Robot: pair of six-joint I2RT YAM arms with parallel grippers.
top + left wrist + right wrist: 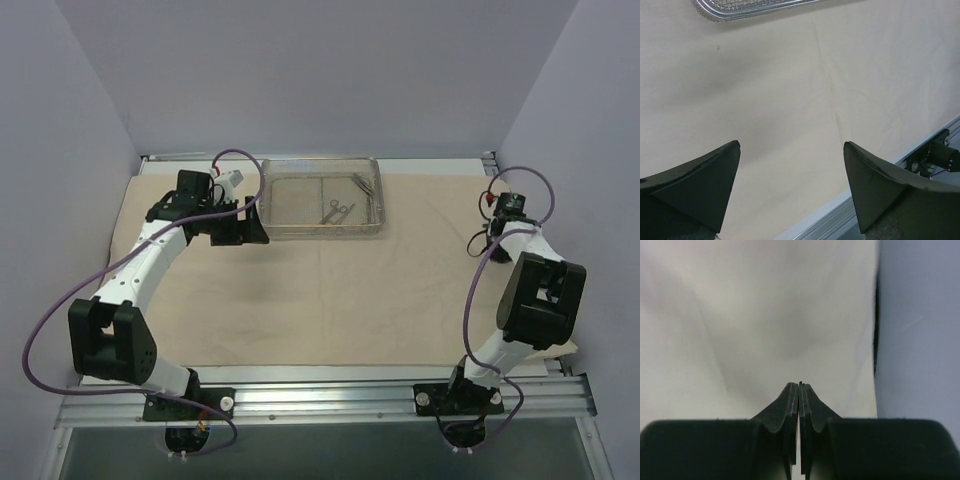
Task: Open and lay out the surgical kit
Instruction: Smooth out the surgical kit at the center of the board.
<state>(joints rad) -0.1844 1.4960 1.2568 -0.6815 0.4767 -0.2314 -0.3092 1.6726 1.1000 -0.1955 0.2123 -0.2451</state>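
The beige cloth wrap of the surgical kit lies spread flat over the table. On its far middle part stands the silver wire-mesh tray, with thin ring-handled instruments lying inside it. My left gripper hovers just left of the tray's near left corner. Its jaws are wide open with only cloth showing between them, and the tray's rim is at the top of that view. My right gripper hangs over the cloth's right part, shut with nothing in it.
Grey-violet walls enclose the table on the left, back and right. An aluminium rail runs along the near edge, and it also shows past the cloth's edge in the left wrist view. Purple cables loop off both arms.
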